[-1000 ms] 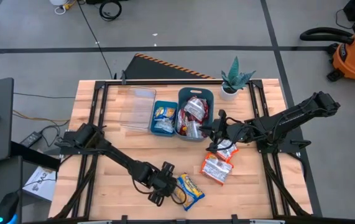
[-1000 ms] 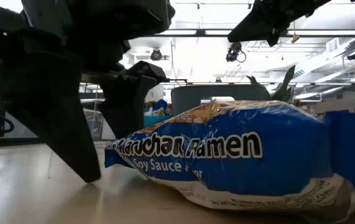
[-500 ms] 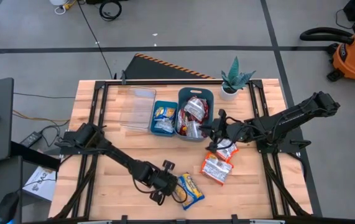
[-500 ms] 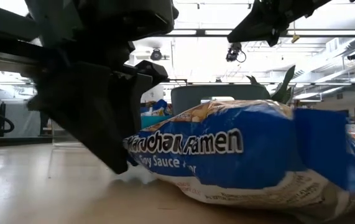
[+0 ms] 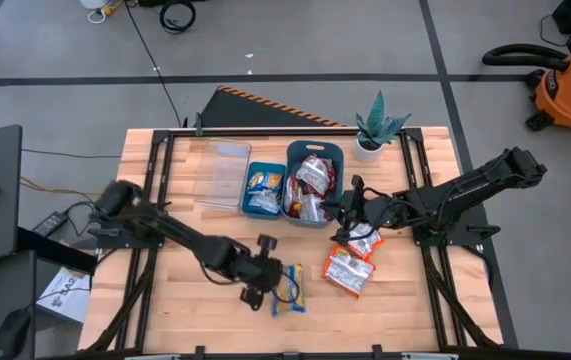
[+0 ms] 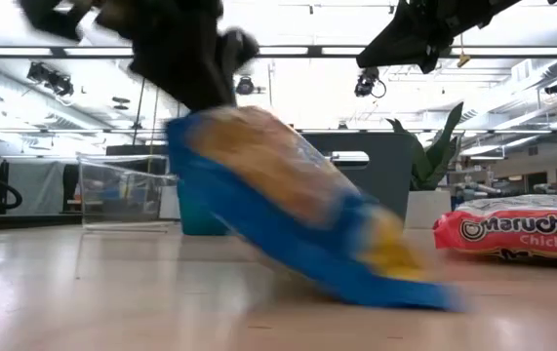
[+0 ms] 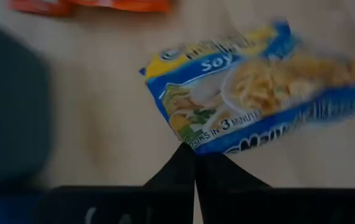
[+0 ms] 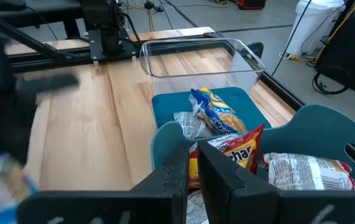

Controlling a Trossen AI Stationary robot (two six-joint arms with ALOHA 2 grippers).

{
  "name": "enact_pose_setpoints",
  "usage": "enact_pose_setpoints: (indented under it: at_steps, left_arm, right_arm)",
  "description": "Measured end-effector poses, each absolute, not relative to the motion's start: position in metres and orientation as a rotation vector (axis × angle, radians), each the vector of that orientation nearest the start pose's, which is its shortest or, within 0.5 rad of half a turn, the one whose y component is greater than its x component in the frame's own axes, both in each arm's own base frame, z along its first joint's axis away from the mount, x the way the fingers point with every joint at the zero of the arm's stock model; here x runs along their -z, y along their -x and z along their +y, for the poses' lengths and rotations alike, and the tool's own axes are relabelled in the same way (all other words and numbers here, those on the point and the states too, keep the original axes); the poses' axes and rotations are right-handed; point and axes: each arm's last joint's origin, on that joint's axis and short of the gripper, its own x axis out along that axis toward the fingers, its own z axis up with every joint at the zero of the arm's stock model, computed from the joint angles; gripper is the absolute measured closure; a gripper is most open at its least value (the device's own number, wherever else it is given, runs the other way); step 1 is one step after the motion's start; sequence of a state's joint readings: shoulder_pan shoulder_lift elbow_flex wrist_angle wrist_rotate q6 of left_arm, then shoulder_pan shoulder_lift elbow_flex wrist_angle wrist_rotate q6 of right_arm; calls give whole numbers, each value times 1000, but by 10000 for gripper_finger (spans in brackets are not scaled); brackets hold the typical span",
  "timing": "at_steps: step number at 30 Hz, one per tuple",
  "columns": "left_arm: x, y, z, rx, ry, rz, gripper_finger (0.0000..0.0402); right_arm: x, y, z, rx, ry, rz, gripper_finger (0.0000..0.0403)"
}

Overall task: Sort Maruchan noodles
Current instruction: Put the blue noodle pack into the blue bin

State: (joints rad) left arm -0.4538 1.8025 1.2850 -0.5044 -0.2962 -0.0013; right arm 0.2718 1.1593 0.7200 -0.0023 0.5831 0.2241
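A yellow-and-blue Maruchan packet (image 5: pixel 288 290) is at the table's near middle, held by my left gripper (image 5: pixel 265 283), which is shut on it. It also shows in the left wrist view (image 7: pixel 252 93) and, tilted, in the low view (image 6: pixel 288 205). My right gripper (image 5: pixel 341 210) hovers over the right rim of the larger blue bin (image 5: pixel 292 160), fingers almost together and empty. That bin holds red-and-white packets (image 5: pixel 312 178). The smaller blue bin (image 5: pixel 248 205) holds a yellow-and-blue packet (image 5: pixel 264 181). Two red-and-white packets (image 5: pixel 349 270) (image 5: pixel 365 243) lie flat on the table. My left gripper pinches the yellow-and-blue packet at one corner (image 7: pixel 196 144) between its two shut fingers, coming from above. The packet hangs tilted below the gripper, its held end (image 6: pixel 200 127) raised. Its low end (image 6: pixel 424 292) is at the table; whether it touches I cannot tell.
A clear plastic container (image 5: pixel 220 175) stands left of the bins. A potted plant (image 5: pixel 375 130) stands at the far right. A red Maruchan Chicken packet (image 6: pixel 512 226) shows at the right of the low view. Bare wood lies left of the held packet.
My left gripper has taken hold of the yellow-and-blue packet, risen, and moved a little toward the far edge. The packet's held end has lifted and the packet has tipped up, turned and been drawn toward the table's left. Its other end stays low.
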Motion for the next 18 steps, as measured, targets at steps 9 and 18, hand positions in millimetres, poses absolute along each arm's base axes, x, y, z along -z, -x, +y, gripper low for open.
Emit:
enact_pose_setpoints:
  at_steps: [9,18]
  left_arm:
    - [-272,-313,-108,-43,-450,901,400]
    - [-305,-300,-50,-169,-534,893,400]
  right_arm:
    - [-256,-239,52,342,-27,374,364]
    - [-257,-240,52,339,-26,365,364]
